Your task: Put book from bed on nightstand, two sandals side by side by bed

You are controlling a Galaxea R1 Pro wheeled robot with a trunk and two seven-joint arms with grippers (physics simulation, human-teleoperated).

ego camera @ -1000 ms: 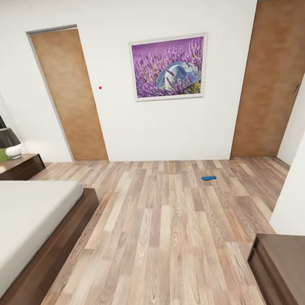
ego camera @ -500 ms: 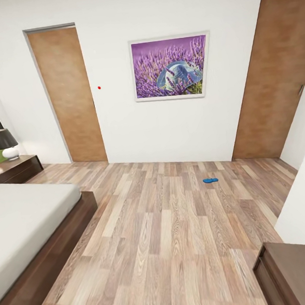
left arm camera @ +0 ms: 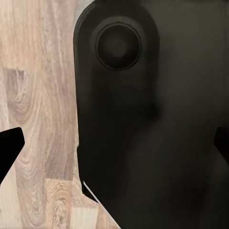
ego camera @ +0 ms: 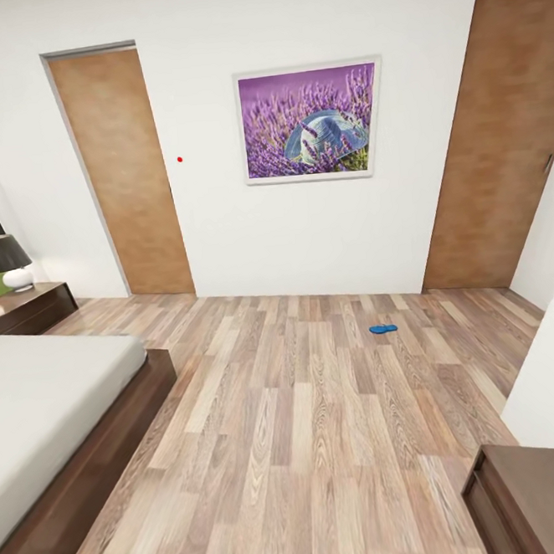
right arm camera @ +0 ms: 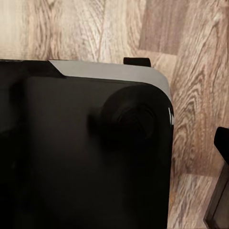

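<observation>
Wood-plank floor (ego camera: 307,425) ran bare and wide through the middle of the bedroom, from the bed (ego camera: 53,406) at the left to a dark brown cabinet top (ego camera: 540,497) at the lower right corner. Only one bright blue sandal (ego camera: 382,329) lay on those planks, flat and slender, well apart from the bed and nearer the far white wall. The bed's pale grey-white mattress was smooth and carried nothing on the part in view; its dark wooden frame made a straight low edge along the open floor. Beyond its far corner stood the nightstand (ego camera: 24,309), glossy and dark brown, bearing a lamp (ego camera: 7,261) with a dark shade and white base. Two plain brown doors (ego camera: 121,173) flanked a framed lavender picture (ego camera: 310,123).

Both wrist views looked down on planks past a rounded black body of the robot (left arm camera: 152,119). Whether either pincer stood apart or together could not be told from them.
</observation>
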